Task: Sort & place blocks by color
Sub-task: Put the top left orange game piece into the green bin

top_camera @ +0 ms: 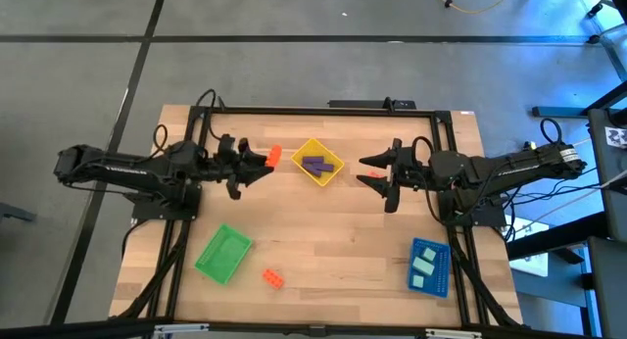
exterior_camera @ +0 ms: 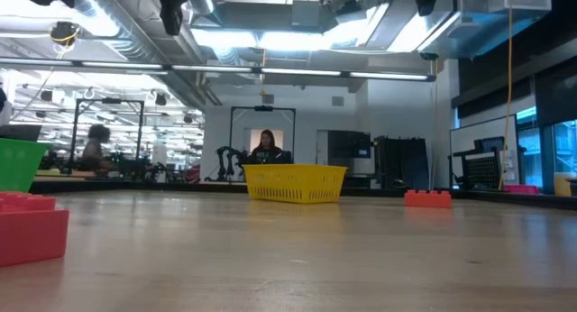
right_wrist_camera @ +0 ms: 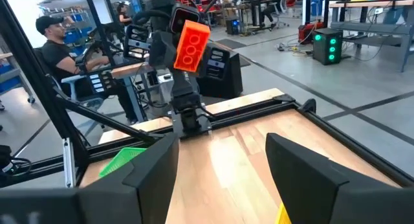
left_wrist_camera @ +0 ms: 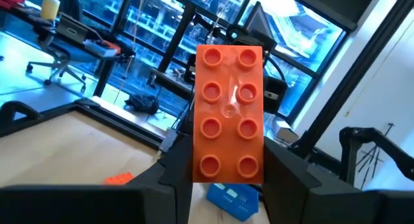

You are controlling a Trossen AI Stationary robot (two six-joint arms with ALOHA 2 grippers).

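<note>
My left gripper [top_camera: 265,163] hangs above the table just left of the yellow tray [top_camera: 333,172], shut on an orange-red studded block [left_wrist_camera: 229,114]. The tray holds purple blocks [top_camera: 314,165]. My right gripper [right_wrist_camera: 223,166] hangs open to the right of the tray, pointing toward the left arm, with nothing between its fingers. Another orange-red block [exterior_camera: 427,198] lies on the table under it. A further one [top_camera: 272,277] lies near the front, beside the green tray [top_camera: 223,253]. Mint blocks [top_camera: 424,264] lie in the blue tray [top_camera: 443,278]. My left gripper pinches the orange-red block by its two long sides, at the end nearest the wrist [left_wrist_camera: 228,172], between its two fingers [left_wrist_camera: 176,175]. The fingers come about level from the table's left. The block sticks out past the fingertips, its studded face showing to the wrist camera, lifted clear of the table.
A black frame [top_camera: 323,110] runs along the table's far edge and down both sides. Bare wood lies between the trays in the middle and at the front centre. People sit in the room beyond the table.
</note>
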